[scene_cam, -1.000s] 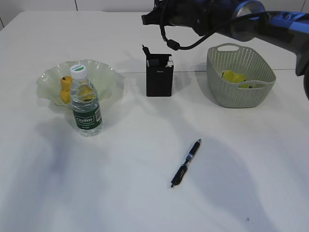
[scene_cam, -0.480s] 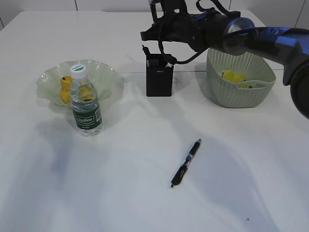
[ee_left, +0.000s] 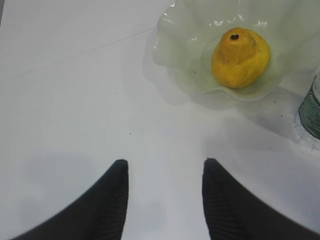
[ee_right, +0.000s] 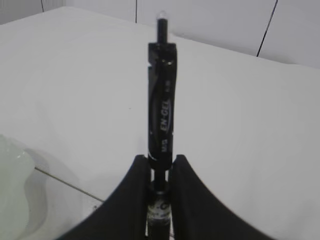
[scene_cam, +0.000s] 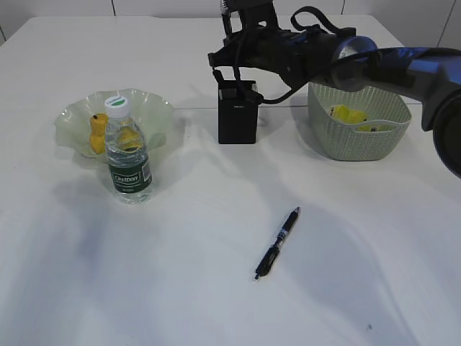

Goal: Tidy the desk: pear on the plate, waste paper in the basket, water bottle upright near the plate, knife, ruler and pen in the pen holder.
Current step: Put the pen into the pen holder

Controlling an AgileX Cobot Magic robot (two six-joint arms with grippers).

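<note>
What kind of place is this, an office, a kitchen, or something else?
Probably a lab or test room staged as a desk. A bare white tabletop against plain white wall panels holds a pen holder, a loose pen and a basket, with robot arms working over them.

A lab-like test bench: bare white desk (scene_cam: 216, 303) against plain white panelled walls (ee_right: 215, 20).

Yellow pear (ee_left: 240, 57), pale green plate (ee_left: 172, 37)
</note>
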